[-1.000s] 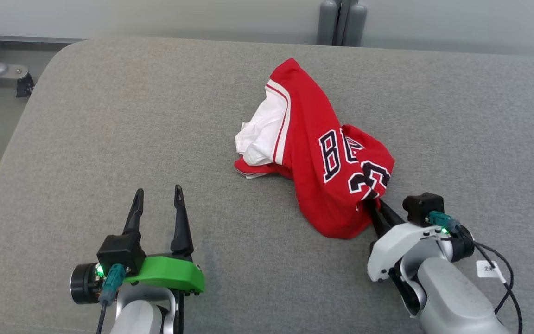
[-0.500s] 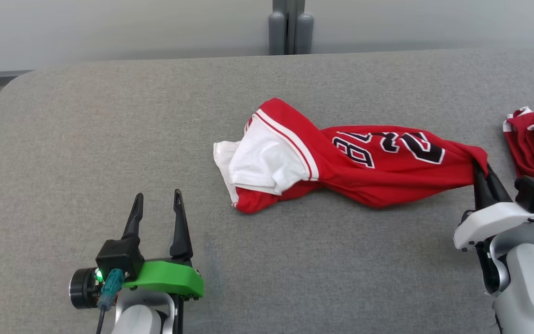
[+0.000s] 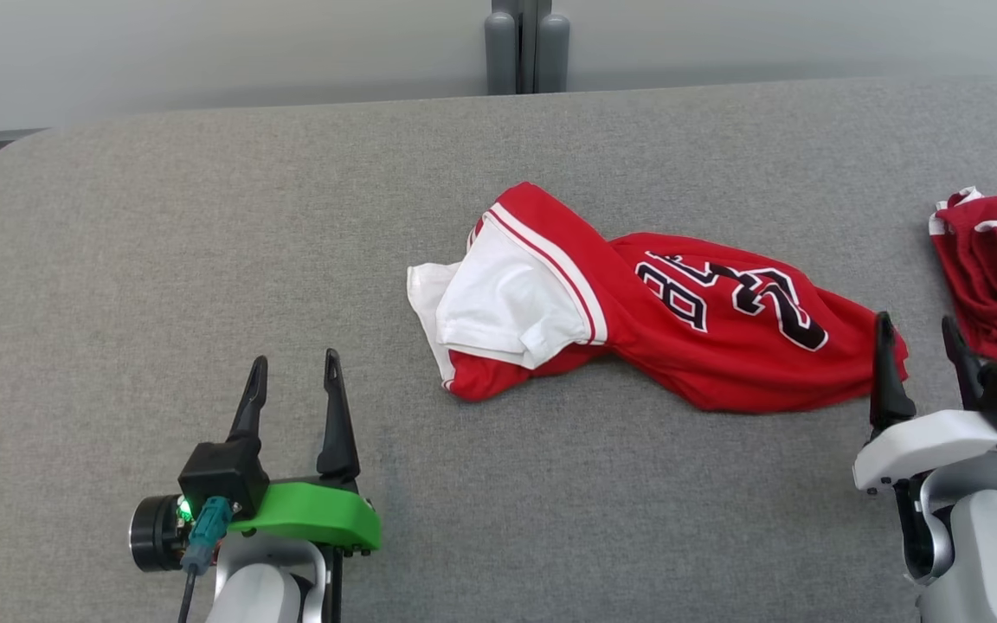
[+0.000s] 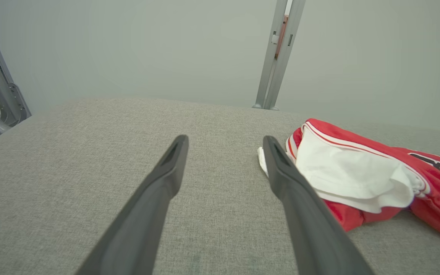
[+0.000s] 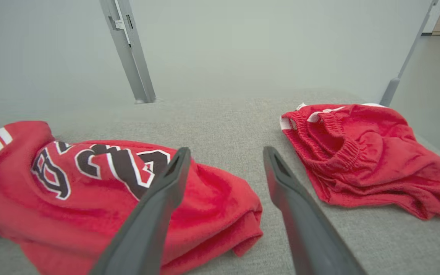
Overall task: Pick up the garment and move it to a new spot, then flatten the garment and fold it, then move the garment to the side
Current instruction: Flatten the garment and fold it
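Observation:
The garment (image 3: 689, 329) is a red jersey with black-and-white lettering and a white inner layer, lying crumpled and stretched across the grey cushion (image 3: 204, 260). My right gripper (image 3: 918, 333) stands open at the jersey's right end, its left finger beside the cloth and the cloth's end between the fingers. In the right wrist view the jersey (image 5: 71, 191) lies left of and under the left finger, and its right end reaches into the gap between the open right gripper's fingers. My left gripper (image 3: 295, 368) rests open at the lower left, apart from the garment (image 4: 357, 179), and it (image 4: 225, 143) holds nothing.
A second red garment, shorts with an elastic waistband (image 3: 996, 277), lies at the right edge, close to my right gripper; these shorts (image 5: 361, 152) sit just right of the right finger. A grey post (image 3: 526, 43) stands behind the cushion. Bare cushion stretches left.
My right gripper was shut on the jersey's right end and dragged it rightward, stretching it out; it has now opened and let the cloth drop. The camera also turned right. The left arm stayed still.

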You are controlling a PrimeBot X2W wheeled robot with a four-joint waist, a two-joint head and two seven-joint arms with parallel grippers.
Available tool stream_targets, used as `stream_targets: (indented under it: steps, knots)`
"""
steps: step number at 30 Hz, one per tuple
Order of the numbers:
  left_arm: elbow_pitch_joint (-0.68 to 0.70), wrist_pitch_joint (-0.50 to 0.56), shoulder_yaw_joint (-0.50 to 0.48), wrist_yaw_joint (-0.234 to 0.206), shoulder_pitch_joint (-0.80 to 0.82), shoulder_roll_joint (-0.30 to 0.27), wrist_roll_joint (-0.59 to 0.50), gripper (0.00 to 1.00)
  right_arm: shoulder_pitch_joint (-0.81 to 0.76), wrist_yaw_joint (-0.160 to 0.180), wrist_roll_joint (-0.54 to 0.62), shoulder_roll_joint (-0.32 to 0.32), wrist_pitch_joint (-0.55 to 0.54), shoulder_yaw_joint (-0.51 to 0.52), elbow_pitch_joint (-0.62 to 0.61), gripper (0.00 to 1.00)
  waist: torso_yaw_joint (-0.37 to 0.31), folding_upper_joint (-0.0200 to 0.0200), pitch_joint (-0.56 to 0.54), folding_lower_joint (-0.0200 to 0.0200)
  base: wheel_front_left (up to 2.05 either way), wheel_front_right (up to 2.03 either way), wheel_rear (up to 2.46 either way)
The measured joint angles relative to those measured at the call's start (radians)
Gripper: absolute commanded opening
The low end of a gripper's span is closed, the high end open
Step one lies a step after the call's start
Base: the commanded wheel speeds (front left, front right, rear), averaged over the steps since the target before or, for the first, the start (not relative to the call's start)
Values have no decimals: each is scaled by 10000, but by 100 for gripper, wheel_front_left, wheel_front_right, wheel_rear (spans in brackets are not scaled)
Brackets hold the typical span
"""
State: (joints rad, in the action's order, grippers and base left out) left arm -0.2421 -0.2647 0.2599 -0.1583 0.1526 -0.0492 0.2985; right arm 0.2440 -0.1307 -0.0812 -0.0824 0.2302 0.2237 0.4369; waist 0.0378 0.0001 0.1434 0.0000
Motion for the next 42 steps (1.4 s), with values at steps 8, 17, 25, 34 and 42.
stream_targets:
  steps: [8, 17, 25, 34, 42]
  knots:
    - [54, 0, 71, -6, -1, 0, 79, 100, -377, 0, 29, 236, 52, -2581, -1866, 100, 212, 0, -86, 0, 0, 0, 0]
    - [123, -2, 232, -50, 128, -2, 178, 100, 570, -2, 410, -180, -449, -5388, -291, 100, 774, 0, 112, 0, 0, 0, 0]
    - [182, 0, 318, -161, 147, 0, 332, 100, 1768, -6, 1206, -272, -192, -5590, 1674, 100, 1504, 0, 267, 0, 0, 0, 0]
    - [153, 0, 299, -167, 81, -2, 345, 100, 2181, -6, 1252, -90, 238, -5053, 1962, 0, 1941, 0, 145, 0, 0, 0, 0]
    - [140, 0, 224, -165, -28, 0, 336, 100, 2047, -4, 723, 86, 313, -5691, 759, 0, 1732, 0, -50, 0, 0, 0, 0]
